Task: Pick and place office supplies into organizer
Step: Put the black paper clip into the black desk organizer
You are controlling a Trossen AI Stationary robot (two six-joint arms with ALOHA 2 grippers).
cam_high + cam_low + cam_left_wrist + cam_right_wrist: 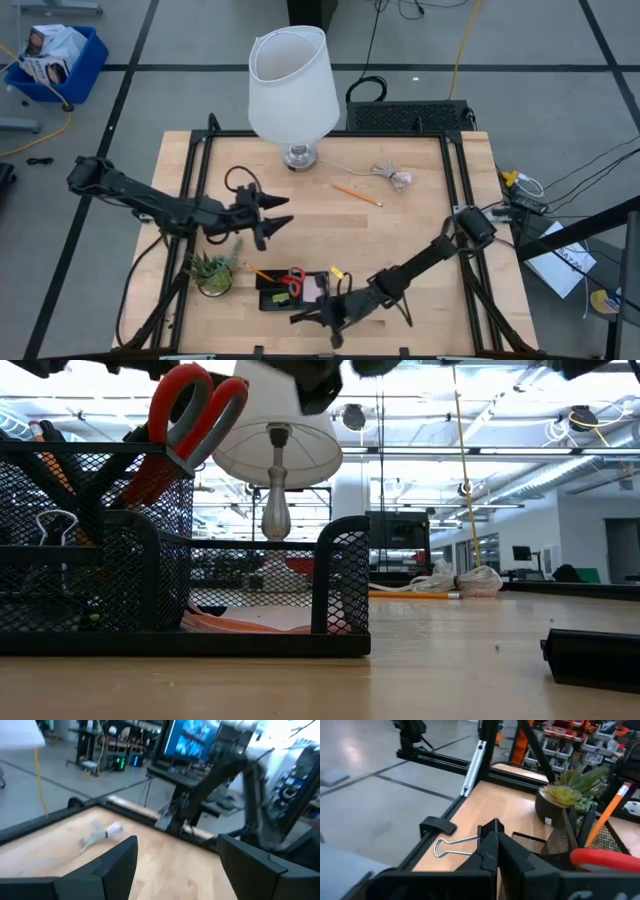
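The black mesh organizer (285, 290) stands near the table's front edge and holds red-handled scissors (294, 280), an orange pencil (606, 817) and a pink pad (315, 290). My right gripper (300, 316) hangs just on its near side, pointing toward the table's left, shut on a black binder clip (490, 829). Another orange pencil (357, 194) lies flat on the table's far half. Left of centre, my left gripper (272, 215) hovers open over bare wood, with nothing between its fingers (120, 862). My right gripper pinches the binder clip between its two fingertips, which meet on the clip's black body (492, 834). The clip's wire handles (451, 847) stick out sideways from the fingers. The fingers come roughly level from the table's right, and the clip is lifted clear of the wood.
A white-shaded lamp (295, 85) stands at the far middle, with a pale cable bundle (396, 177) to its right. A small potted plant (213, 272) sits just left of the organizer. A black block (592, 657) lies on the near table.
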